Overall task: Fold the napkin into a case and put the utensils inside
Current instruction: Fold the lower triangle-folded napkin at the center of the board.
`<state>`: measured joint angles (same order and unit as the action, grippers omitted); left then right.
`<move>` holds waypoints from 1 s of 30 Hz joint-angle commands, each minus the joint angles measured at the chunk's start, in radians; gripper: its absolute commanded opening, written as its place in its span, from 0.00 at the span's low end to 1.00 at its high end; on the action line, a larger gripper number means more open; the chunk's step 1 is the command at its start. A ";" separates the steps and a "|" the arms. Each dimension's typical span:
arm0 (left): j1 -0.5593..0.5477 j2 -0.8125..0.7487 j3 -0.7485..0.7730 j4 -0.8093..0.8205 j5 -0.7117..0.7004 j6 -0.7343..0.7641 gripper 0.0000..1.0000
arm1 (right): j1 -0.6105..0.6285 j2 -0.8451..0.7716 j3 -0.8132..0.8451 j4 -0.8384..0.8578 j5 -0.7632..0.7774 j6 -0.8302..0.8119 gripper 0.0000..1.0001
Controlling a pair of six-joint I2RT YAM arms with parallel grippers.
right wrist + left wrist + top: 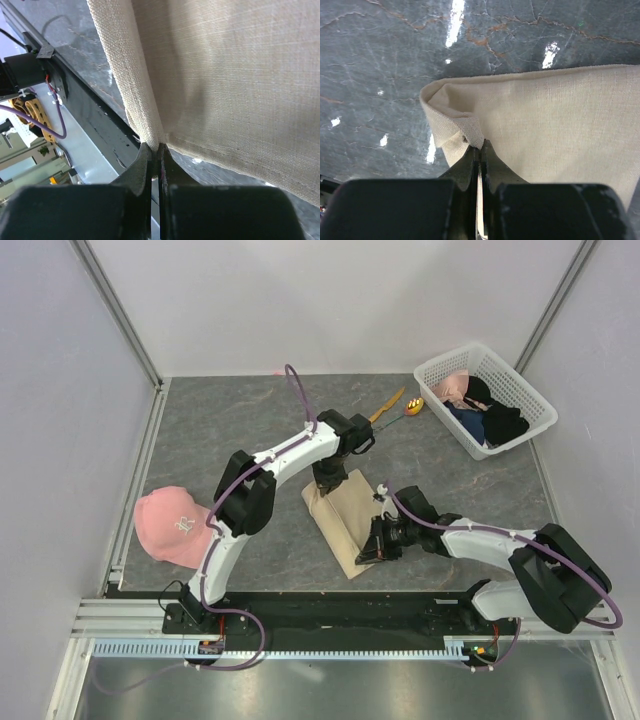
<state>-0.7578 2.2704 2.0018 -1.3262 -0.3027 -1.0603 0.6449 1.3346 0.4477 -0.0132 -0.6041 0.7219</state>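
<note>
napkin mid-table; utensils behind, beside basket

Pink cap lies left; white basket holds clothes.

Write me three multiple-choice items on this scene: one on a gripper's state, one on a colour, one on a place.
1. The left gripper is: A shut on the napkin; B wide open; C shut on a cup.
2. The cap is: A blue; B pink; C green.
3. The utensils lie: A on the napkin; B under the cap; C beside the white basket.
Key: 1 A, its wrist view shows it clamped on the cloth's corner. 2 B, pink from above. 3 C, they lie left of the basket.
</note>
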 commanded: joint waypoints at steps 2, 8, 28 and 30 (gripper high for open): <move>0.018 0.014 0.060 0.071 -0.062 -0.047 0.02 | -0.025 -0.009 -0.004 -0.152 -0.022 -0.047 0.01; 0.017 0.006 0.068 0.097 -0.070 -0.041 0.02 | -0.071 -0.008 -0.003 -0.188 -0.031 -0.079 0.02; 0.017 0.081 0.104 0.197 -0.032 -0.021 0.02 | -0.163 0.090 0.104 -0.326 0.010 -0.222 0.15; 0.017 0.086 0.104 0.209 -0.030 -0.018 0.02 | -0.166 0.089 0.127 -0.340 0.018 -0.230 0.18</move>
<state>-0.7593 2.3417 2.0624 -1.2083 -0.2588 -1.0615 0.4816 1.4128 0.5339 -0.2203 -0.5941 0.5545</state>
